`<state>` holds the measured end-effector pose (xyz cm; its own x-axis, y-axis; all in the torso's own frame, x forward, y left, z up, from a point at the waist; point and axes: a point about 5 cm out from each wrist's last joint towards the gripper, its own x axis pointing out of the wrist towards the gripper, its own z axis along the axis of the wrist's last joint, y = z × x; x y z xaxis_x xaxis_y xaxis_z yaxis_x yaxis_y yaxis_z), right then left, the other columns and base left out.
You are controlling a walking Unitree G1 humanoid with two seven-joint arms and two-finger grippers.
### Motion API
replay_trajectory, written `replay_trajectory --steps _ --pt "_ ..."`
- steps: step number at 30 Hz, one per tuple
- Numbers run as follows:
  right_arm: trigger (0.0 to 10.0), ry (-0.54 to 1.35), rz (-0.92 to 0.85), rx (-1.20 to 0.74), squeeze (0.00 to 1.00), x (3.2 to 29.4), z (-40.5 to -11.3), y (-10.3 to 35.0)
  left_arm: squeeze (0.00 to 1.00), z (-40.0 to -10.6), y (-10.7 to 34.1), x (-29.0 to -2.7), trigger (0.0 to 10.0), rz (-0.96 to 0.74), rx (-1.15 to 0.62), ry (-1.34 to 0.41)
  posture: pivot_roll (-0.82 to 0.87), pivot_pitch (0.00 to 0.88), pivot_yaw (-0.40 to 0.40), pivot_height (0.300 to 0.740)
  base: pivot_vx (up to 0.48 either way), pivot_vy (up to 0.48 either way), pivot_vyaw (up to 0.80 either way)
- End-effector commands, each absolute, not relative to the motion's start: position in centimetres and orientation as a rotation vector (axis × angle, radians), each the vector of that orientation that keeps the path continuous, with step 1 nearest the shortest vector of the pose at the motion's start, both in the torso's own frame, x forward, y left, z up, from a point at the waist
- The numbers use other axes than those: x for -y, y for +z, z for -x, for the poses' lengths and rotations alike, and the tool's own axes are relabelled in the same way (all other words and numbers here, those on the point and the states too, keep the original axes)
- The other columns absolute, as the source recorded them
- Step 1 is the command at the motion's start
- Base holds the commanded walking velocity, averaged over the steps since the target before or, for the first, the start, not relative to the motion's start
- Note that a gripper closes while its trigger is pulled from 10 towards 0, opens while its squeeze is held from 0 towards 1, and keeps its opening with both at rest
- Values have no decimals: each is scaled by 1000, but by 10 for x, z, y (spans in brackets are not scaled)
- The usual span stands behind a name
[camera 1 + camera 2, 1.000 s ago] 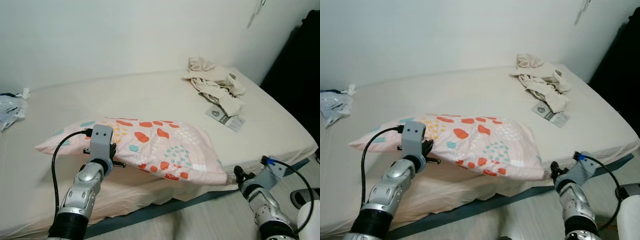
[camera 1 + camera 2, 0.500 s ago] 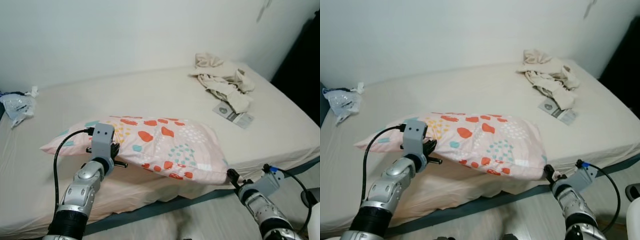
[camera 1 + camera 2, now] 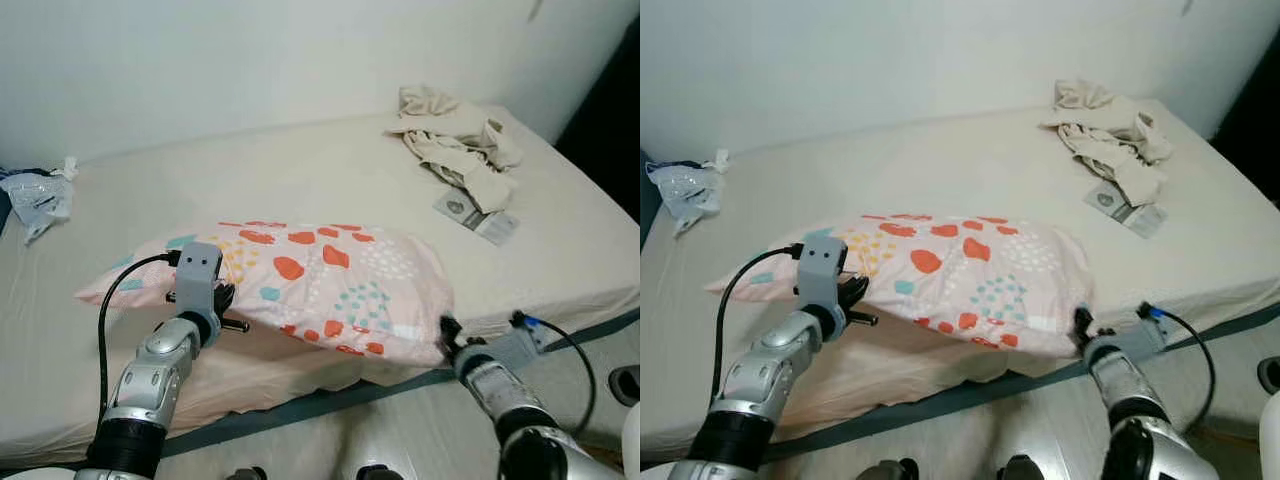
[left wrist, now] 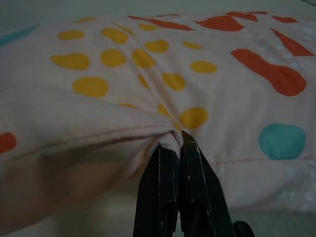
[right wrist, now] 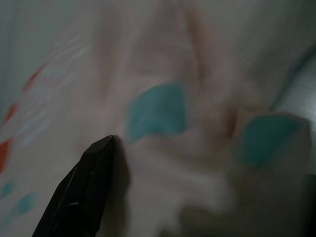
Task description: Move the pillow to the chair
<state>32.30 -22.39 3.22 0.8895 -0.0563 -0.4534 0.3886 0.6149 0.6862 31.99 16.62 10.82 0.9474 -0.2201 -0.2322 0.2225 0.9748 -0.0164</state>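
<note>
Gripping pillow (image 3: 320, 285) seam at bed (image 3: 300, 180) front edge: left gripper (image 4: 178, 148) clamped; right gripper (image 3: 447, 332) grip unclear. No chair visible; carry pending.

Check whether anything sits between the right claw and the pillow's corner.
Nothing visible does. The right claw is right at the pillow corner at the bed edge; the left claw is shut on its other side.
</note>
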Motion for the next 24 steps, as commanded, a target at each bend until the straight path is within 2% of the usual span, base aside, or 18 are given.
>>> replay_trajectory --steps 1,3,4,7,14,15,17,18,19,21,24 --pt "10000 -147 -839 -458 0 199 -327 31 0 -320 113 -173 0 -42 -220 -211 63 235 41 740 0 0 0" --pt "10000 22 -752 -520 0 166 -332 33 0 -321 114 -171 0 -50 -216 -219 60 233 40 740 0 0 0" --pt "10000 22 -752 -520 0 166 -332 33 0 -321 114 -171 0 -50 -216 -219 60 233 40 740 0 0 0" --pt "10000 213 -656 -610 0 131 -330 31 0 -322 114 -169 0 -52 -215 -228 53 221 34 740 0 0 0" --pt "10000 327 -622 -634 0 112 -330 34 0 -320 113 -166 0 -42 -213 -233 34 191 14 740 0 0 0" --pt "3804 317 -624 -620 0 115 -332 37 0 -318 111 -165 0 -31 -215 -232 23 174 7 740 0 0 0" --pt "3804 317 -624 -620 0 115 -332 37 0 -318 111 -165 0 -31 -215 -232 23 174 7 740 0 0 0" --pt "1490 308 -626 -610 0 117 -333 38 0 -317 109 -164 0 -23 -216 -231 23 174 7 740 0 0 0" --pt "0 279 -605 -579 0 125 -337 42 0 -316 107 -163 0 4 -218 -221 11 153 -5 740 0 0 0" --pt "0 239 -532 -530 0 137 -342 49 0 -313 104 -162 0 36 -219 -203 -1 135 -15 740 0 0 0" --pt "0 230 -507 -518 0 140 -344 50 0 -313 103 -162 0 42 -220 -199 -4 131 -17 740 0 0 0"
